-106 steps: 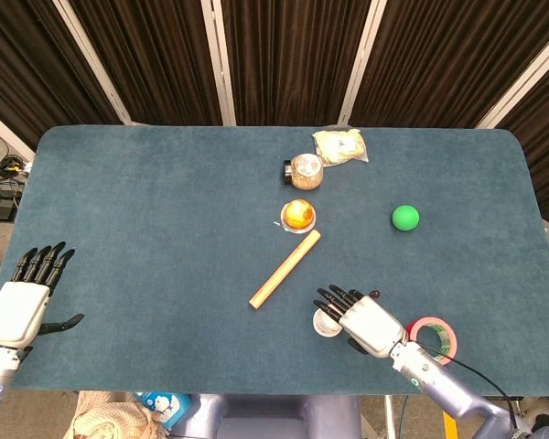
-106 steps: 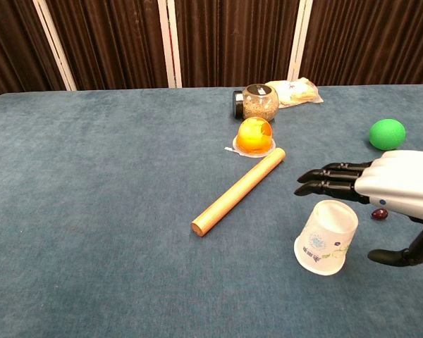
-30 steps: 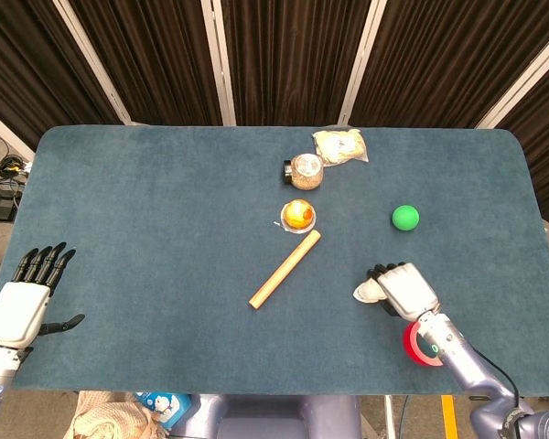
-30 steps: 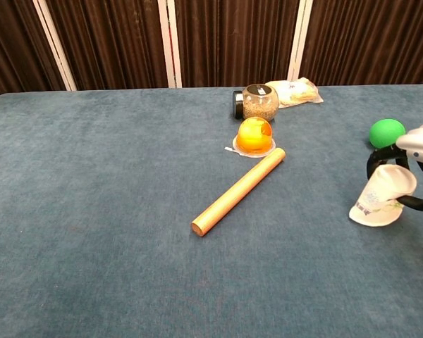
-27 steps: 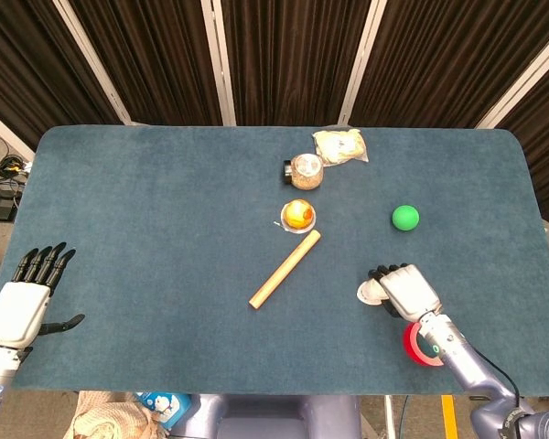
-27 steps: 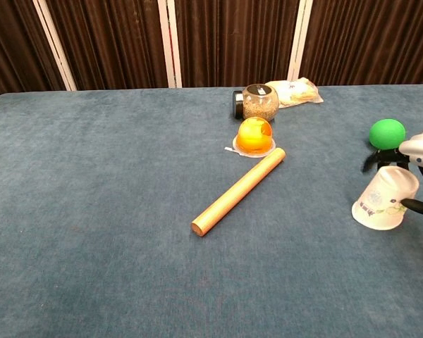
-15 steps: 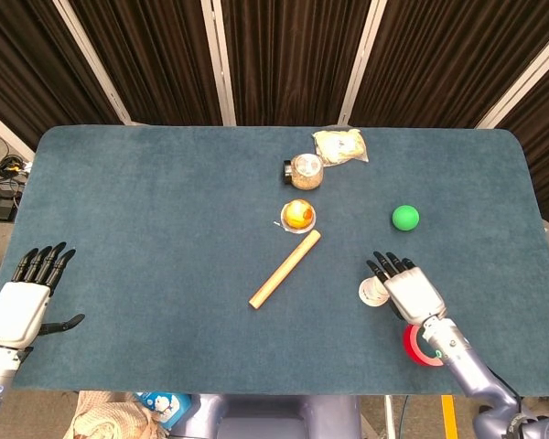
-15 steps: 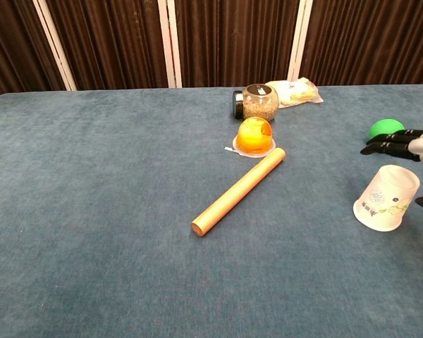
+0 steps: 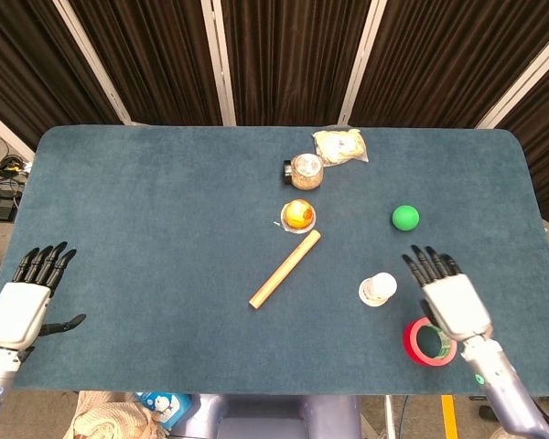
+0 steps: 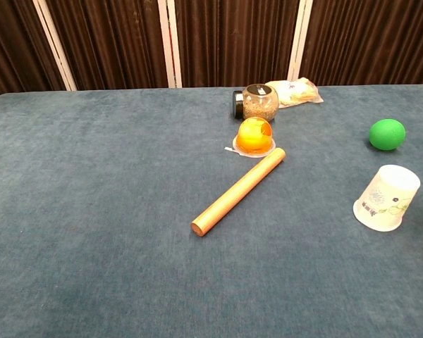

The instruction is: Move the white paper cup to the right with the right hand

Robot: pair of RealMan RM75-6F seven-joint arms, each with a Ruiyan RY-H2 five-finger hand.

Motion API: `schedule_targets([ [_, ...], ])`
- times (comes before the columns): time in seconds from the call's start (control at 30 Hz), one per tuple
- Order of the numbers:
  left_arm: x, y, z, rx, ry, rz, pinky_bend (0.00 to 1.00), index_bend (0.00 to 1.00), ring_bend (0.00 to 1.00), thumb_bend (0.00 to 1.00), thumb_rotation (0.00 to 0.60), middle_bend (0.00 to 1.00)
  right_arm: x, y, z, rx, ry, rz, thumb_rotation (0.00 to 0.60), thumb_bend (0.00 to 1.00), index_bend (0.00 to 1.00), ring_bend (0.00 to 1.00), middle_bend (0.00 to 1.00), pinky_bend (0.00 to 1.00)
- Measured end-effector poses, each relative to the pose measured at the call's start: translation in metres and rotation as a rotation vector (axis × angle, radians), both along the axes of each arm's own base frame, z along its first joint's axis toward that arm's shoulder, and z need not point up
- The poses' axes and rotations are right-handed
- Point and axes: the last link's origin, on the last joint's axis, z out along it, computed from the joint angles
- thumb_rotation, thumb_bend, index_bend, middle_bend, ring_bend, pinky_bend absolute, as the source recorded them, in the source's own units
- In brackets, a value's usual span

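The white paper cup (image 9: 377,289) (image 10: 385,198) stands upside down on the blue table, its wide rim on the cloth, to the right of the wooden rod. My right hand (image 9: 448,297) is a little to the right of the cup, apart from it, fingers spread and holding nothing; the chest view does not show it. My left hand (image 9: 27,297) is held open above the table's near left corner, far from the cup.
A wooden rod (image 9: 285,269) lies diagonally mid-table. Behind it are an orange jelly cup (image 9: 298,215), a glass jar (image 9: 306,170) and a plastic bag (image 9: 339,145). A green ball (image 9: 404,218) sits beyond the cup. A red tape roll (image 9: 429,341) lies under my right wrist.
My right hand carried the cup rightward, set it down upside down, opened and drew back to the right, leaving the chest view. The left hand has not moved.
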Motion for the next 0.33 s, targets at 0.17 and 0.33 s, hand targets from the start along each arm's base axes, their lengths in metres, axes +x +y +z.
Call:
schedule_targets([
  [0.17,-0.001,0.0,0.0,0.01,-0.001,-0.008,0.0,0.0,0.0,0.0,0.6,0.0,-0.021,0.028,0.018,-0.104,-0.061,0.014,0.6,0.42,0.0,0.0,0.0,0.13],
  [0.33,-0.001,0.001,0.001,0.017,-0.006,-0.016,0.0,0.0,0.0,0.0,0.6,0.0,-0.043,0.054,0.032,-0.179,-0.128,-0.016,0.6,0.42,0.0,0.0,0.0,0.12],
])
